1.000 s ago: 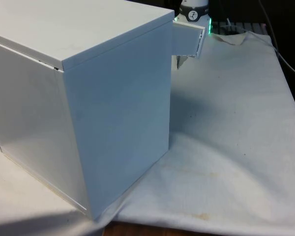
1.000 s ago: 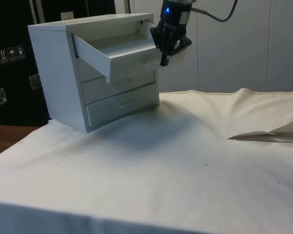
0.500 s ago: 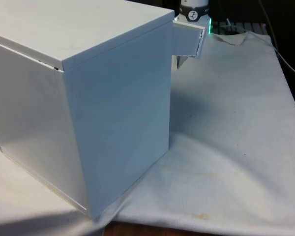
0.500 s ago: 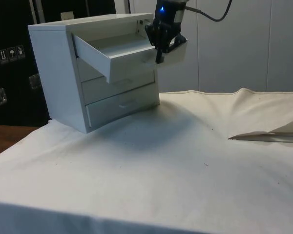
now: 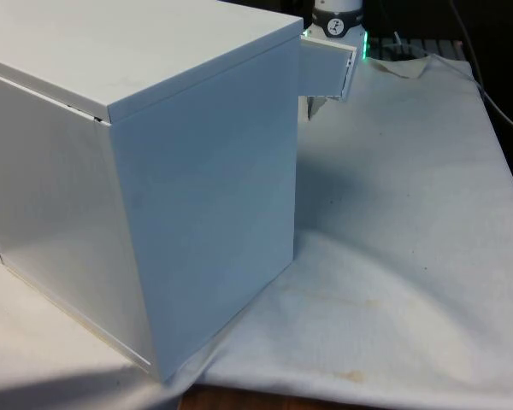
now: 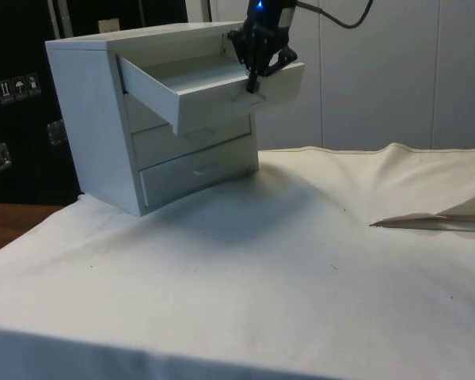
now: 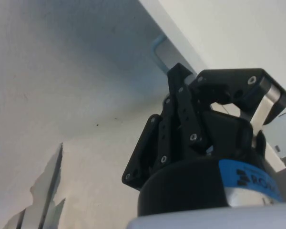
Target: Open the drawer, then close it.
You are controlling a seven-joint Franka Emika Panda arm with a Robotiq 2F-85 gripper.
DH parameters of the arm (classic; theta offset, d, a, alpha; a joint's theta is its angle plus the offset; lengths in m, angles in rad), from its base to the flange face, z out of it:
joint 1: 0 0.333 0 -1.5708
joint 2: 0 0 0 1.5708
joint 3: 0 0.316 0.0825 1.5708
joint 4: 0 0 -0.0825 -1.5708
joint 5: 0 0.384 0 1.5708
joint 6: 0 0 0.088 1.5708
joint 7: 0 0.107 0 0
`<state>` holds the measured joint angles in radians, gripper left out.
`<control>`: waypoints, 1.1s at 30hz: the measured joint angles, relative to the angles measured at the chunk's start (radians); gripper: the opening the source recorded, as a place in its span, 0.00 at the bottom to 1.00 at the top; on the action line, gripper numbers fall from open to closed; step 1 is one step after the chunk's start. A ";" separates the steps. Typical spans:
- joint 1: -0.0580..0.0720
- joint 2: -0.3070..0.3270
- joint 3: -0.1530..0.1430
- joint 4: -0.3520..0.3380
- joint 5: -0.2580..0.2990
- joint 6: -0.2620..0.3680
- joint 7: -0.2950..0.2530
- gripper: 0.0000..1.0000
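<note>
Since half a second ago, my gripper [image 6: 253, 77] has shifted a little toward the chest of drawers [image 6: 142, 119] in the side view, and it now sits against the front panel of the top drawer [image 6: 214, 89], right above the small handle [image 6: 246, 98] on that panel. From the front view nothing looks different: the drawer [image 5: 328, 70] juts out past the chest's far corner just as it did.

I see the top drawer pulled well out of the chest, its open tray visible from the side, while the two lower drawers stay flush. The fingers are together; in the wrist view the gripper [image 7: 174, 95] points at the drawer's white front edge with the handle [image 7: 158, 45] just beyond its tip.

For the surface: the table's white cloth [image 6: 285, 261] is lightly creased and carries a few small dark specks and faint yellowish stains near the front edge in the front view [image 5: 385, 256]. A fold of cloth [image 6: 435, 218] is raised on the far side from the chest. Bare brown wood [image 6: 8, 226] shows past the cloth's edge beside the chest. Behind the table I see dark cabinets [image 6: 16, 87] and pale panels [image 6: 380, 71], with a black cable [image 6: 348, 20] looping down to the arm.
</note>
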<state>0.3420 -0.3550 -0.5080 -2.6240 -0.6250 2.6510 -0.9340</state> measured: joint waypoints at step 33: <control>-0.012 -0.017 -0.006 0.015 -0.115 0.012 0.045 0.00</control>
<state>0.3300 -0.3720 -0.5140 -2.6090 -0.7400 2.6630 -0.8890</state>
